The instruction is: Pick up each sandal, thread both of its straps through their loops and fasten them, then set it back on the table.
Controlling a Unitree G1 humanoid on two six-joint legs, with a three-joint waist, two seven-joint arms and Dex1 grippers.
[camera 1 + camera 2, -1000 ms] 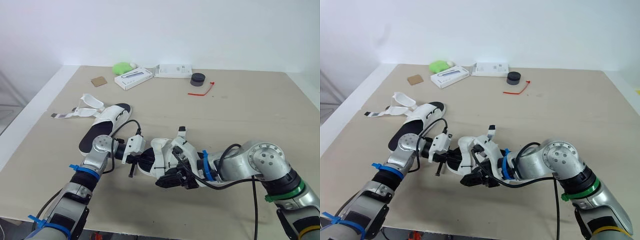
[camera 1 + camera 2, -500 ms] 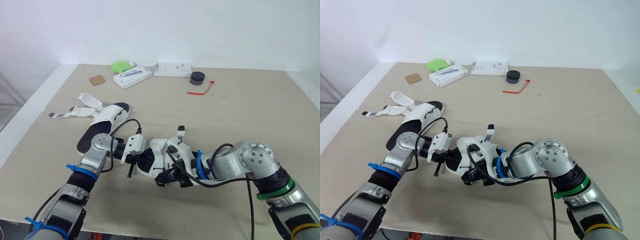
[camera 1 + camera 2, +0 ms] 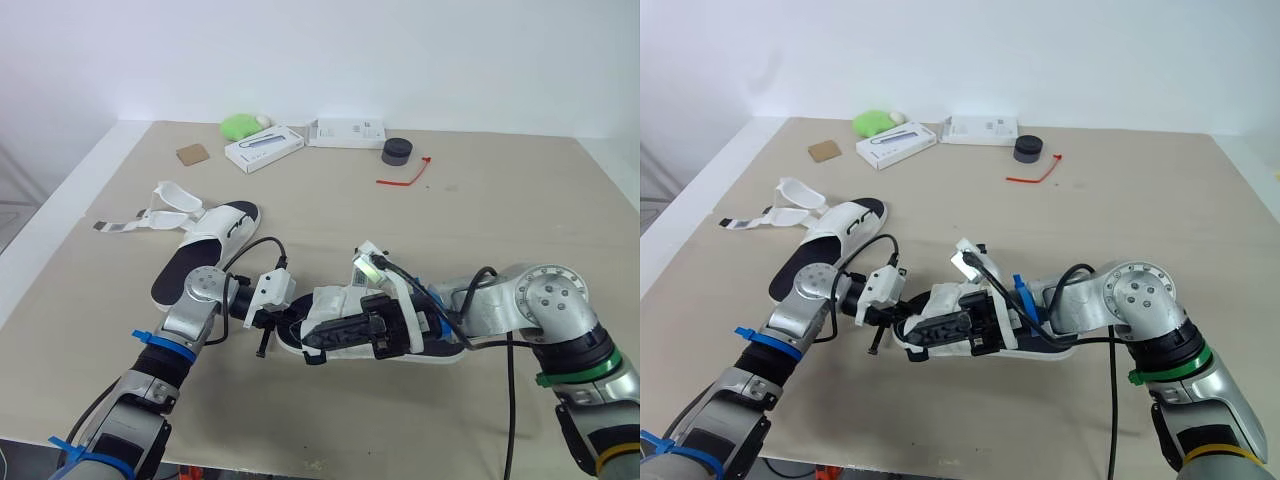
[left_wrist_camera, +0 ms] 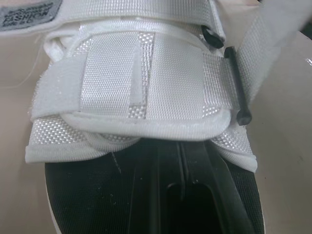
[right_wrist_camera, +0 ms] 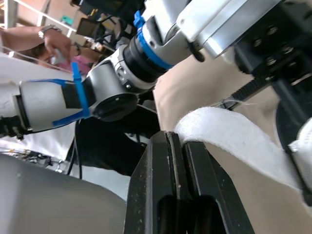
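Near the front edge of the worktop [image 3: 500, 230], about the middle: the first sandal [image 3: 335, 305] is here, between my two hands, its sole low over the surface; I cannot tell if it touches.
Left hand [image 3: 285, 322]: it reaches into the toe end of this sandal. The left wrist view looks along the black footbed [image 4: 83, 195] up to a wide white woven band [image 4: 141, 83] that lies across it. This hand is together.
Black loop [image 4: 237, 85]: it sits at one end of that band, and a white strip passes by it.
Right hand [image 5: 175, 139]: its two black fingers are pressed together, and the white strap [image 5: 229, 131] is caught at their tips, as far as I can see.
Second sandal [image 3: 205, 255]: it lies flat near the left edge, well apart from my hands. Its straps [image 3: 165, 205] stand open and one long end [image 3: 115, 226] lies flat toward the left edge.
Far edge: a green lump [image 3: 238, 126], a white box [image 3: 265, 148], a flat white pack [image 3: 347, 132] and a black round puck [image 3: 397, 151] stand in a row.
Red tie [image 3: 404, 177]: just beside the puck, on its near side.
Brown square [image 3: 192, 154]: toward the far-left corner.
Person: a hand [image 5: 56, 41] with a wristwatch is seen behind the left arm in the right wrist view.
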